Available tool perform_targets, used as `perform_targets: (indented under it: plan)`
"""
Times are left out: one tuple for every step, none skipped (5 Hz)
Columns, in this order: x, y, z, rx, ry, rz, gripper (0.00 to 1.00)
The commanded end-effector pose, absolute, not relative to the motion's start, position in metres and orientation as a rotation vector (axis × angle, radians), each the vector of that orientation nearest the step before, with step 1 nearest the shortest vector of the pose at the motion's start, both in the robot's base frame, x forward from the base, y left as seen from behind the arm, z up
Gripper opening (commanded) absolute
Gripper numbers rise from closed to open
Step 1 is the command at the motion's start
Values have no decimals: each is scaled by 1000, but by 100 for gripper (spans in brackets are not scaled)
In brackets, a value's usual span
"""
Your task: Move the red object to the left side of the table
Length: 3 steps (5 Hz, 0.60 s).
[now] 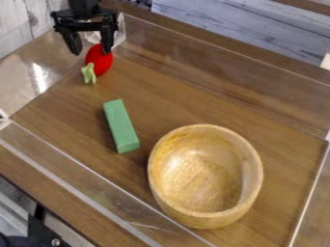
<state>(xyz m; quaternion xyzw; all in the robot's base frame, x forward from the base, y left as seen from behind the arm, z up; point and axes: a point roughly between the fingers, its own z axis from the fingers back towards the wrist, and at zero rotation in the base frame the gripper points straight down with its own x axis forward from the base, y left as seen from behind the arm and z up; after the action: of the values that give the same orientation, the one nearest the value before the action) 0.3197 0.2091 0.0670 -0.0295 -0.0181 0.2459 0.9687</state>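
Jaws of the black gripper [85,41] stand spread wide, pointing straight down, with nothing between them. Their dark fingers [68,40] hang just above the red object [98,63], and whether a tip brushes its top cannot be told from this view; the object rests on the counter [219,96] rather than in any grip.

The red object is a small, round, bright-red toy fruit with a glossy, smooth skin. A little yellow-green stem sticks out at its lower left side. It sits near the far left corner of the counter, close to the clear wall there and well apart from the other things.

The counter is dark brown with a fine wood grain running along its length, and it shines a little where light falls on it. Clear acrylic walls [65,183] edge it, catching pale reflections.

A green block [122,125] lies flat near the middle of the counter, a long rectangular bar with sharp edges and a matte face, its long side running roughly from far to near. To its right, near the front right part of the counter, stands a wooden bowl [206,175], wide and round, light honey-coloured, with visible grain and a thick smooth rim. Block and bowl are close but do not touch.
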Motion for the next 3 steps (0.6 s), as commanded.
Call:
perform_targets:
  plan:
    - [324, 217, 96, -25, -130, 507, 100]
    - [326, 214, 94, -27, -134, 517, 100]
    - [328, 211, 92, -30, -139, 491, 100]
